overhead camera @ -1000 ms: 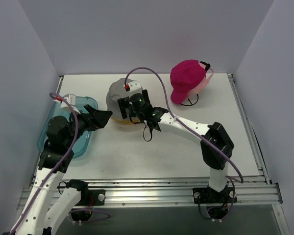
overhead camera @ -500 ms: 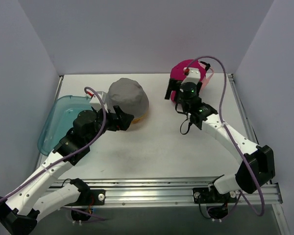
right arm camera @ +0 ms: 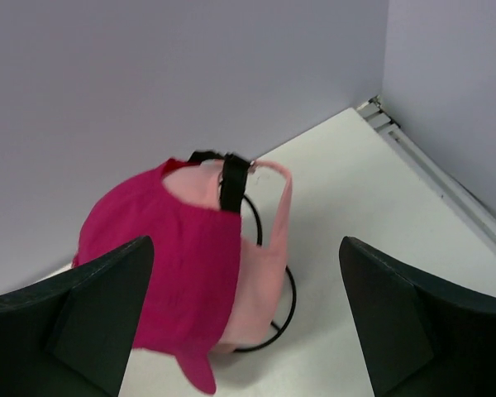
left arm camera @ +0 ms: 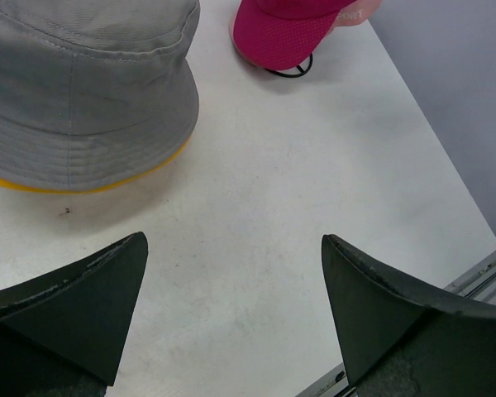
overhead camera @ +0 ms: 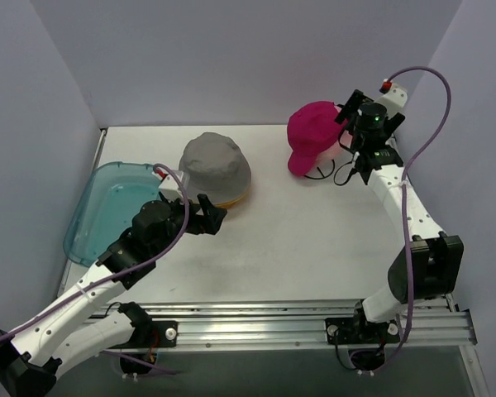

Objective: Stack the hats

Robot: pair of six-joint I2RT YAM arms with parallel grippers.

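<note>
A grey bucket hat (overhead camera: 216,165) sits over a yellow bucket hat, of which only the rim (overhead camera: 233,201) shows. Both also show in the left wrist view, the grey hat (left arm camera: 83,83) and the yellow rim (left arm camera: 83,188). A magenta baseball cap (overhead camera: 312,132) lies over a light pink baseball cap (overhead camera: 344,145) on a black wire stand at the back right. My left gripper (overhead camera: 212,217) is open and empty, just in front of the grey hat (left arm camera: 233,240). My right gripper (overhead camera: 350,141) is open and empty, just right of the caps; its view shows magenta cap (right arm camera: 165,240) and pink cap (right arm camera: 269,265).
A translucent teal tray (overhead camera: 87,223) lies at the left edge, beside my left arm. The black wire stand (right arm camera: 288,310) shows under the caps. Walls close the back and both sides. A metal rail runs along the near edge (overhead camera: 273,314).
My right gripper left the grey hat and swung right to the back of the caps. My left arm moved slightly right and down in front of the grey hat.
</note>
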